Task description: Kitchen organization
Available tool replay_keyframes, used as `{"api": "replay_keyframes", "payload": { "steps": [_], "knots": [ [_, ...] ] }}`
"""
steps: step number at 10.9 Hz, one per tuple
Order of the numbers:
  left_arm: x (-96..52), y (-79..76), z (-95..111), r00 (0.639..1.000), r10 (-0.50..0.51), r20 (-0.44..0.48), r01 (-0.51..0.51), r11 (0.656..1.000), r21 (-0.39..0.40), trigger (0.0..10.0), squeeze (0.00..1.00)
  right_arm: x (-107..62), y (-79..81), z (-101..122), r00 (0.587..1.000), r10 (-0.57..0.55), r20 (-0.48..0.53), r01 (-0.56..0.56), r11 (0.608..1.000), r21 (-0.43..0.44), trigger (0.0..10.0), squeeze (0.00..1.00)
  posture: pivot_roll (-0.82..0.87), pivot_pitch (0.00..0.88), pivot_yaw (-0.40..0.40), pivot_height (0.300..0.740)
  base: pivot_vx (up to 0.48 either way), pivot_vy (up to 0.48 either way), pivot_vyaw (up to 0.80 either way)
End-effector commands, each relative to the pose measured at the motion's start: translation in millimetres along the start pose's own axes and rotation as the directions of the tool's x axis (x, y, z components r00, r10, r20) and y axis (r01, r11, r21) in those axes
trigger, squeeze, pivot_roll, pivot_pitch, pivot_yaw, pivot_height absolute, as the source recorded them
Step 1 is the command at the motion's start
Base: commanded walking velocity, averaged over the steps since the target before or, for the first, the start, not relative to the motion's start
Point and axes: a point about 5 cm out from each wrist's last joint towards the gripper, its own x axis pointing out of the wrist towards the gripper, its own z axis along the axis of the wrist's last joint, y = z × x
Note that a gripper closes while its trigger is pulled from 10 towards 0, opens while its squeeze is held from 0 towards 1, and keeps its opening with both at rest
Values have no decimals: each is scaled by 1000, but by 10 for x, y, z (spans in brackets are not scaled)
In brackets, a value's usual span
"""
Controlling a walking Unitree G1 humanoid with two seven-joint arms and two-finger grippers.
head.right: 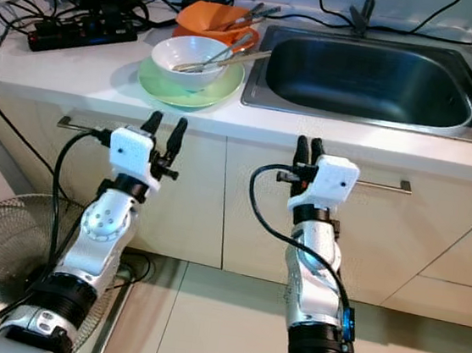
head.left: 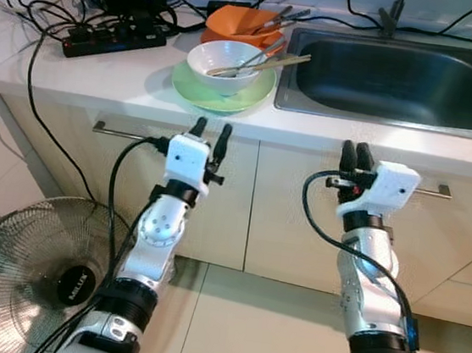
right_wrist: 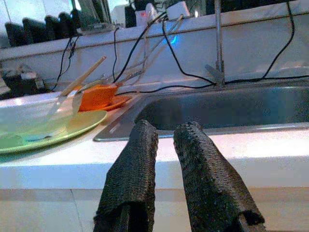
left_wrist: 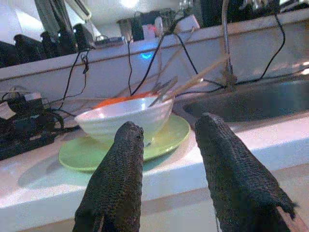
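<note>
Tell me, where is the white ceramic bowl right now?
The white ceramic bowl sits on a pale green plate on the countertop, left of the steel sink, an orange bowl behind it.

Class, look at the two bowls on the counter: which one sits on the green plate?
The white bowl sits on the green plate, with utensils resting in it. The orange bowl stands behind it, nearer the wall and off the plate.
</note>
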Motion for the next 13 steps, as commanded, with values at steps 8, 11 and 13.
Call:
{"api": "replay_keyframes", "payload": {
  "steps": [8,11,13],
  "knots": [
    [48,5,54,1000,-12,-19,12,1000,9,10000,0,100,46,41,1000,-7,-30,8,999,33,10000,0,2,64,69,740,282,0,195],
    [55,-21,65,999,-28,-18,28,1000,3,10000,0,105,34,30,999,-23,-42,24,999,36,10000,0,-1,64,75,740,326,0,-742],
    [62,-20,74,999,-43,-17,43,999,1,10000,0,93,54,27,999,-28,-38,29,998,49,10000,0,1,64,82,740,326,0,0]
  ]
}}
